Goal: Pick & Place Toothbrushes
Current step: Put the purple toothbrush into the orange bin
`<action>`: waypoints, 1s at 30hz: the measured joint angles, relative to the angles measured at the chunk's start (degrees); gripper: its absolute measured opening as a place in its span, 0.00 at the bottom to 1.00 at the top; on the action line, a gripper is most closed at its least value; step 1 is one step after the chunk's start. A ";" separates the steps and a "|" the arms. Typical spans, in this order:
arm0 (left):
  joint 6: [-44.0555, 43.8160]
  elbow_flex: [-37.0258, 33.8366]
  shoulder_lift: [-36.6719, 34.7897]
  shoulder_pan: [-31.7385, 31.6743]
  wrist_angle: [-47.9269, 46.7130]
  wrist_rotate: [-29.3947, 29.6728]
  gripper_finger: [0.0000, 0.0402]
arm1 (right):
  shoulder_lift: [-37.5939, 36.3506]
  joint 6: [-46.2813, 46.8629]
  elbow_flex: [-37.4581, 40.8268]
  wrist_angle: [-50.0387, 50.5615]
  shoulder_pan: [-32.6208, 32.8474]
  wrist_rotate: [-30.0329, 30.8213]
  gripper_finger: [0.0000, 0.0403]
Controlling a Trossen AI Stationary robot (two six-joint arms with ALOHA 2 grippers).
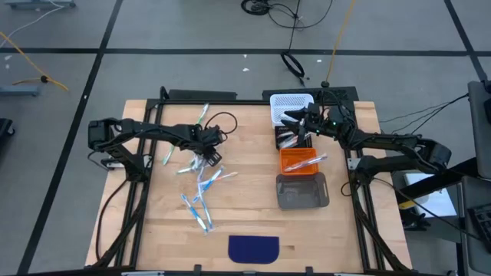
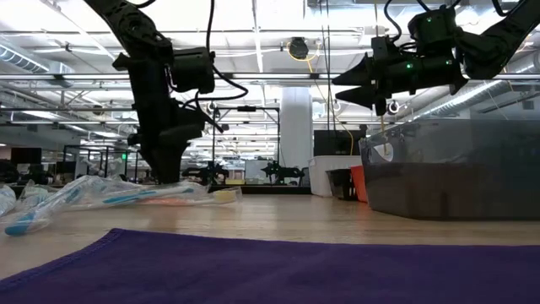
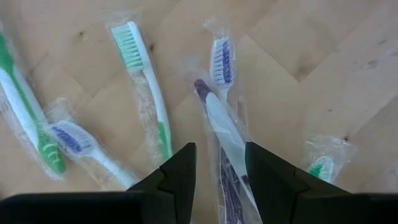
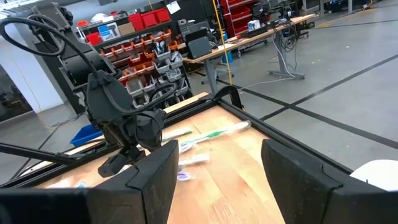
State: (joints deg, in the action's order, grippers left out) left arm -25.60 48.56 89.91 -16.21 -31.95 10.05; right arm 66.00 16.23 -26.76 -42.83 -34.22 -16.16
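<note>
High view: wooden table (image 1: 253, 222) with loose toothbrushes (image 1: 201, 184) in clear wrappers scattered over its left half. The left gripper (image 1: 209, 156) sits low over the upper part of that scatter. Right of centre, a column of bins: white bin (image 1: 291, 102) farthest back, orange bin (image 1: 301, 162) holding at least one wrapped brush, grey bin (image 1: 302, 192) nearest. The right gripper (image 1: 290, 123) hangs just in front of the white bin. A dark blue mat (image 1: 254, 248) lies at the near edge.

Low view: the left gripper (image 2: 165, 173) points down, its tips just above the wrapped toothbrushes (image 2: 110, 196) lying on the tabletop. The right gripper (image 2: 348, 87) is raised well above the grey bin (image 2: 456, 169), pointing sideways. The mat (image 2: 253, 270) fills the foreground.

Left wrist view: left fingers (image 3: 180, 171) spread, straddling a white-handled brush (image 3: 221, 124) lying over a purple one; nothing pinched. A green-bristled brush (image 3: 146, 74) lies alongside.

Right wrist view: right fingers (image 4: 158, 171) spread wide and empty, facing across the table to the left arm (image 4: 112, 118) and the toothbrushes (image 4: 205, 137) beyond.
</note>
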 joint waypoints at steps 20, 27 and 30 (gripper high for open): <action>3.26 0.00 0.00 0.94 2.77 -1.05 0.00 | 0.01 0.02 0.00 2.02 0.00 1.38 0.55; 3.97 0.31 -2.93 0.94 1.70 -0.86 0.00 | 0.02 0.02 0.00 1.99 0.00 1.41 0.55; 2.67 0.42 -4.28 0.94 1.54 -2.72 0.00 | 0.02 0.02 0.00 1.99 0.05 2.55 0.55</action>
State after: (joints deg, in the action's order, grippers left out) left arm -22.93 48.97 85.62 -15.27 -30.42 7.33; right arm 66.02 16.25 -26.76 -40.84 -34.17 -13.61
